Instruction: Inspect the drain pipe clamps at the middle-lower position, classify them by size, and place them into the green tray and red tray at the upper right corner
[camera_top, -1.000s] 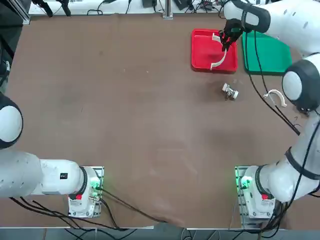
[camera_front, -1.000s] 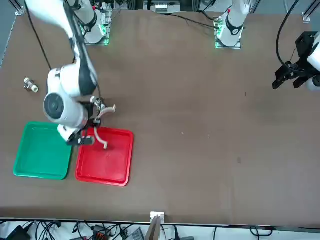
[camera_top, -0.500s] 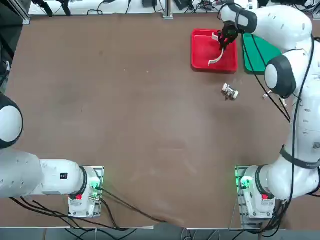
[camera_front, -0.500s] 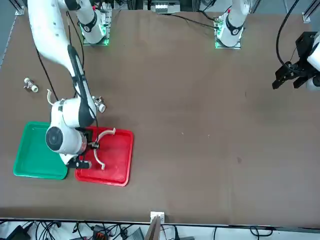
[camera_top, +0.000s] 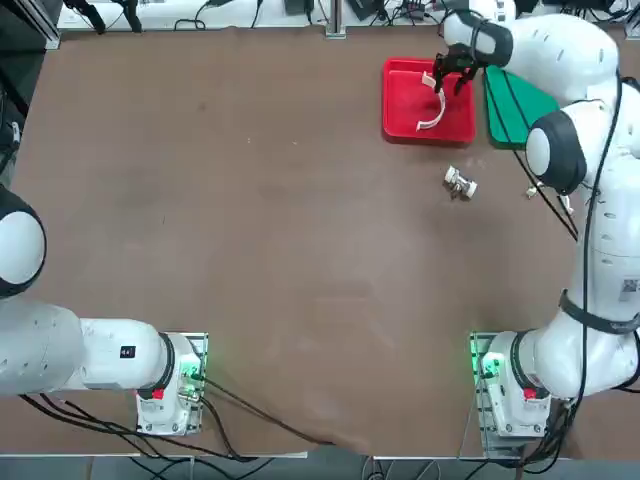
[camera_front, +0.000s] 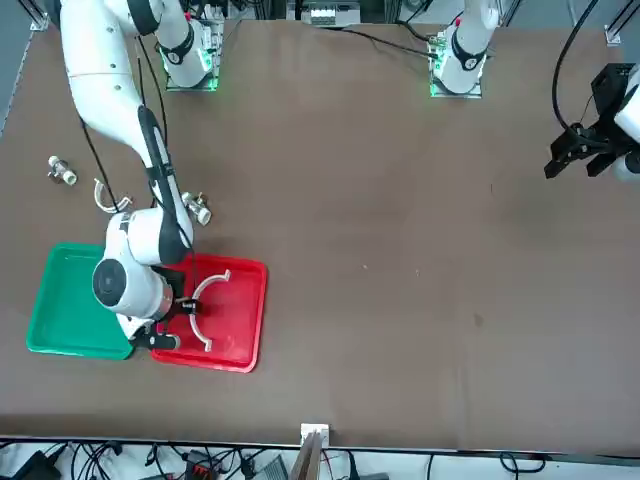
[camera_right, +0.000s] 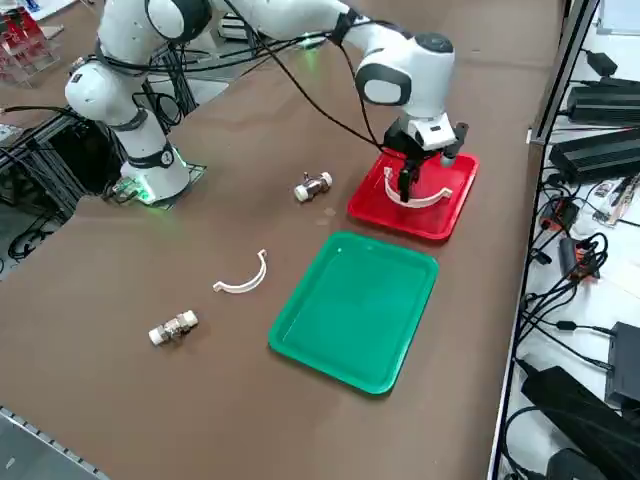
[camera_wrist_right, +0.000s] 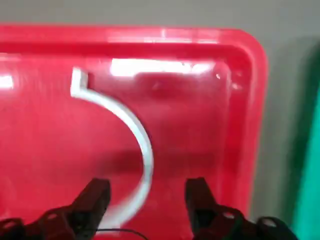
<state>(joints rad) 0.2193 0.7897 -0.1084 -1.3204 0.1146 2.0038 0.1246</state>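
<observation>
The larger white drain pipe clamp (camera_wrist_right: 136, 131) lies flat in the red tray (camera_top: 400, 100), free of the fingers. My right gripper (camera_wrist_right: 147, 200) hovers just over it, open, one finger on each side of the clamp's arc (camera_top: 432, 110). The smaller clamp (camera_right: 243, 280) rests on the brown table beside the green tray (camera_right: 355, 305), which holds nothing. In the front view this small clamp (camera_front: 108, 199) shows just beyond the green tray (camera_front: 75, 300).
One silvery metal fitting (camera_top: 460, 182) sits on the table just in front of the red tray. A second fitting (camera_right: 173, 327) lies farther out toward the table's right edge. The arm's black cable hangs over the green tray.
The gripper carried the large clamp over the red tray, lowered it and opened. The clamp now lies loose in the tray instead of hanging from the fingers.
</observation>
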